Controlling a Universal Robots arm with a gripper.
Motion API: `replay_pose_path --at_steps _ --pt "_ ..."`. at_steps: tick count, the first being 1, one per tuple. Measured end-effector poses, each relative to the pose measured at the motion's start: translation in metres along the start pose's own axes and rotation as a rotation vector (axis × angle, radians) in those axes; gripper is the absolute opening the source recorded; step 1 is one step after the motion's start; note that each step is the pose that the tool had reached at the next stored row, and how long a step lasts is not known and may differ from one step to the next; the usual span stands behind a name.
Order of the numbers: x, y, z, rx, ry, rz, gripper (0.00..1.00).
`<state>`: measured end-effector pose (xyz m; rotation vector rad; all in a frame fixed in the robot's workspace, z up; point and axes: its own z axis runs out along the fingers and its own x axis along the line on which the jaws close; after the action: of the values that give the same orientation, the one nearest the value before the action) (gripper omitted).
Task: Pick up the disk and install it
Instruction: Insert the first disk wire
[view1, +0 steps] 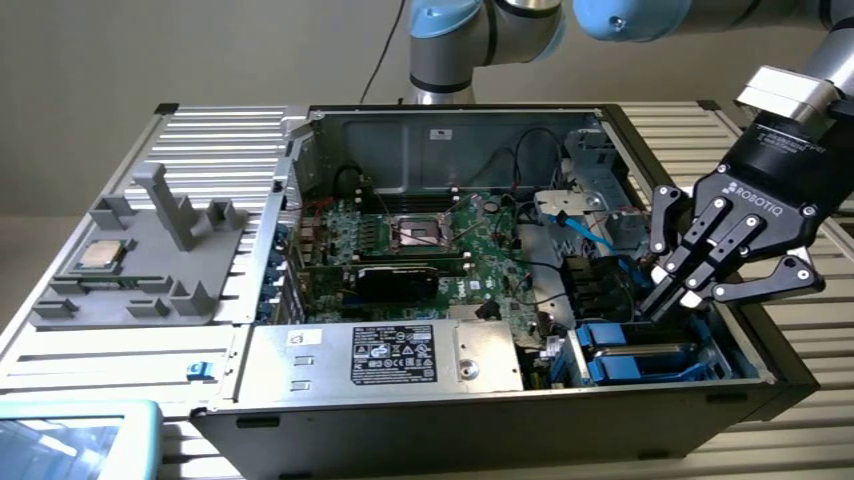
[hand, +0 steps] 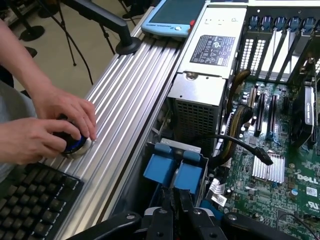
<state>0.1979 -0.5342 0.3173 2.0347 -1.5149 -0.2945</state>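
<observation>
The disk (view1: 641, 358) lies in the drive bay at the front corner of the open computer case (view1: 467, 410), on the exterior view's right; its bright blue carrier frames a silver-grey body. My gripper (view1: 667, 300) hovers above that bay with its fingers drawn together, tips near the disk's far end. In the wrist view, the gripper (hand: 176, 197) points at the two blue carrier tabs of the disk (hand: 172, 170) inside the metal cage. The fingertips line up with the gap between the tabs; I cannot tell whether they pinch the carrier.
A silver box with a black label (view1: 394, 355) sits beside the bay. The motherboard (view1: 427, 240) and cables (view1: 574, 215) fill the case. A CPU chip (view1: 100, 257) rests on a grey fixture. A person's hands (hand: 45, 130) rest on a knob by a keyboard (hand: 30, 200).
</observation>
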Motion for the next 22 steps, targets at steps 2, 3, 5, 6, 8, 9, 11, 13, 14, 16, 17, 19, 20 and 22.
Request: replay_pose_path --at_steps 2,3,5,6,8,9,11,13,14,16,17,19,20,22 --pt "-0.0002 -0.0009 0.0012 -0.0001 0.0004 0.000 0.16" --pt "-0.0003 -0.0013 0.0018 -0.0001 0.0006 0.000 0.16" --pt "-0.0004 -0.0020 0.0025 -0.0001 0.0009 0.000 0.16" --pt "-0.0004 -0.0025 0.0028 -0.0001 0.0010 0.000 0.16" --pt "-0.0004 -0.0034 0.0032 0.0000 0.0012 -0.001 0.16" --pt "-0.0004 -0.0039 0.0035 -0.0001 0.0014 -0.001 0.16" --pt "-0.0006 -0.0048 0.0041 -0.0002 0.0022 -0.001 0.16" --pt "-0.0010 -0.0056 0.0048 -0.0003 0.0031 -0.001 0.16" --pt "-0.0012 -0.0058 0.0050 -0.0003 0.0033 -0.001 0.16" --pt "-0.0013 -0.0061 0.0050 -0.0004 0.0036 -0.001 0.16" --pt "-0.0011 -0.0065 0.0048 -0.0003 0.0038 -0.001 0.16" --pt "-0.0010 -0.0069 0.0046 -0.0004 0.0035 -0.001 0.16" --pt "-0.0008 -0.0069 0.0046 -0.0004 0.0036 -0.001 0.16" --pt "-0.0007 -0.0071 0.0049 -0.0004 0.0037 -0.001 0.16"
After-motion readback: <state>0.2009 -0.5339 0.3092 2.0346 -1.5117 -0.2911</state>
